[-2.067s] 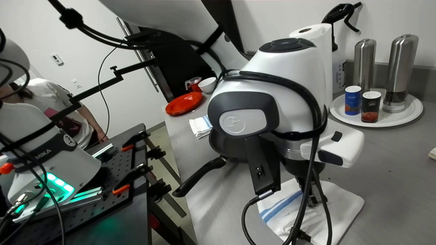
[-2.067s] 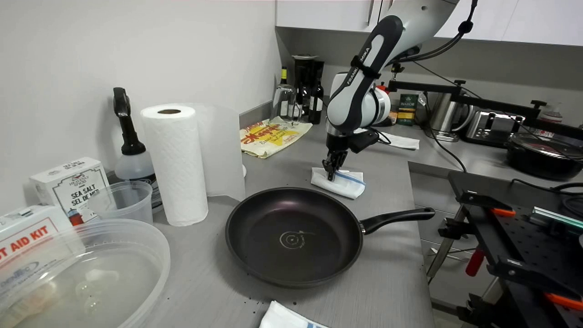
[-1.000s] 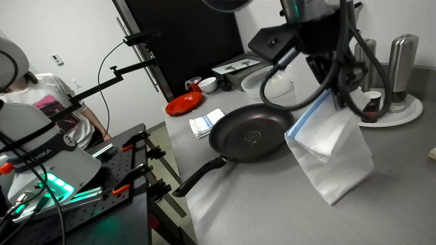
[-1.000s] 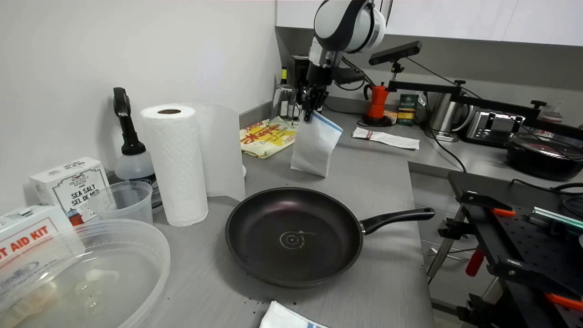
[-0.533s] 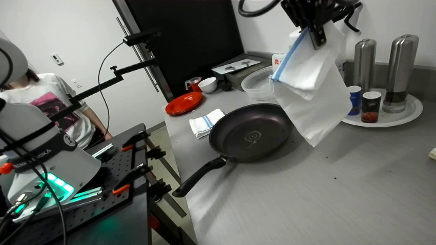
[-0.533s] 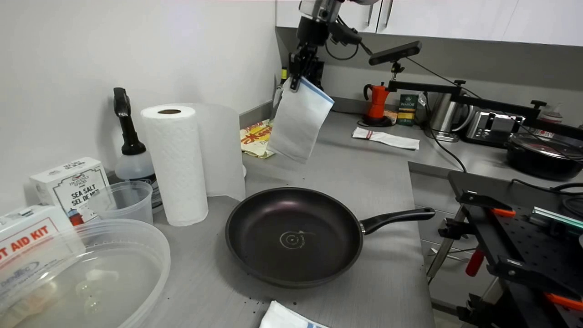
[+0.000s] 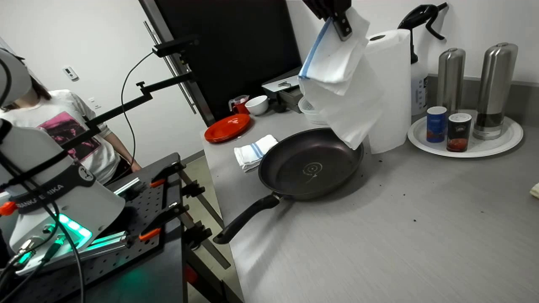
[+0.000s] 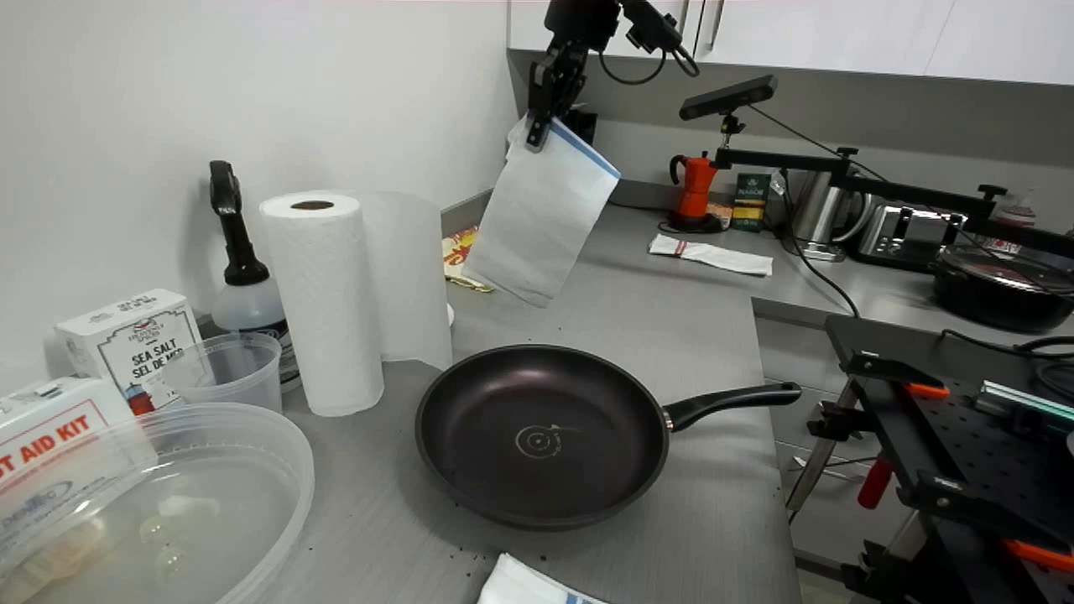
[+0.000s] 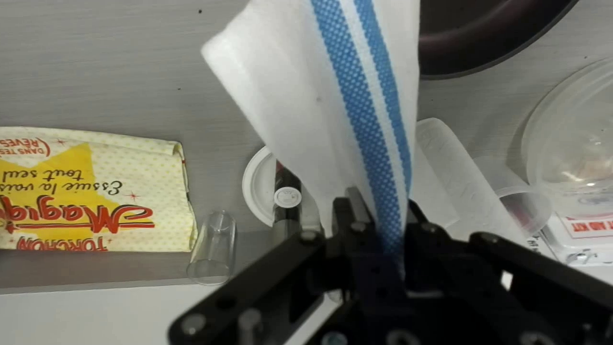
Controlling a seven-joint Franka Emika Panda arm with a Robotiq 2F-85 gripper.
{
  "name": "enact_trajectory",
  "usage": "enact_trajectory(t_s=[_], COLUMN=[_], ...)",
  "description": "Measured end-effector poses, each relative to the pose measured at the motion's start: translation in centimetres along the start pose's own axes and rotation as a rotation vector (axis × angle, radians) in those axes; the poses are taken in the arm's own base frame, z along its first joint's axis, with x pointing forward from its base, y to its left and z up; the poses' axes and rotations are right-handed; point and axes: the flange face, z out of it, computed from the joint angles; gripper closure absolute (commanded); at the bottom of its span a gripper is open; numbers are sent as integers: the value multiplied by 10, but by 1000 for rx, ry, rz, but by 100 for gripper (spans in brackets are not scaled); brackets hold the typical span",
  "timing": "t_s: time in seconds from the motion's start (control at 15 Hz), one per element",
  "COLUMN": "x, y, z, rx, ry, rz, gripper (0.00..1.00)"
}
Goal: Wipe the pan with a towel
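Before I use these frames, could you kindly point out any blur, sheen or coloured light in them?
In the wrist view, the gripper looks out of focus; in both exterior views, the pan shows a purplish sheen; in an exterior view, the robot's green base lights tint the black table.

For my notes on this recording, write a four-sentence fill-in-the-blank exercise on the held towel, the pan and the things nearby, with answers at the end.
1. The gripper is holding a white dish towel whose stripes are colored ____.
2. Attached to the black frying pan is one long black ____.
3. The tall white roll is a roll of paper ____.
4. The white box near the spray bottle is labelled SEA ____.

Missing words: blue; handle; towels; SALT.
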Motion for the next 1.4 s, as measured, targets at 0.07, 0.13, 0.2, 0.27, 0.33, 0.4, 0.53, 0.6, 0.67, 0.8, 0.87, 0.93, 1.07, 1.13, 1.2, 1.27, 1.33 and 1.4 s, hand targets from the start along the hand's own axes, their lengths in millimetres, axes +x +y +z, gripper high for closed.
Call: enact_trajectory(t_s=[0.07,0.13,0.2,0.27,0.33,0.4,0.53,0.6,0.67,0.8,0.87,0.93,1.07,1.13,1.2,1.27,1.33,1.4], x=[-7,-14,-22,-30,-37,-44,-55,-59,-63,-68,-70,-71,-73,-74,-75,-76,-77,-78], y=[-9,-18,-27,-34,-41,-47,-55,-58,-60,-62,-62,-62,-61,-60,-58,-56,-53,-50], z=[1,4,6,9,12,14,18,19,21,24,25,26,26,27,28,30,32,35], rx=[6,14,23,33,43,51,58,58,58,54,51,45,25,8,-11,-28,-43,-56], ry=[-9,-22,-35,-49,-62,-69,-71,-70,-69,-63,-56,-45,-9,13,34,50,62,71], rz=[-12,-21,-27,-29,-28,-26,-25,-27,-29,-32,-33,-36,-47,-58,-70,-79,-86,-91], gripper=[97,97,97,97,97,97,97,97,97,97,97,97,97,97,97,97,97,97])
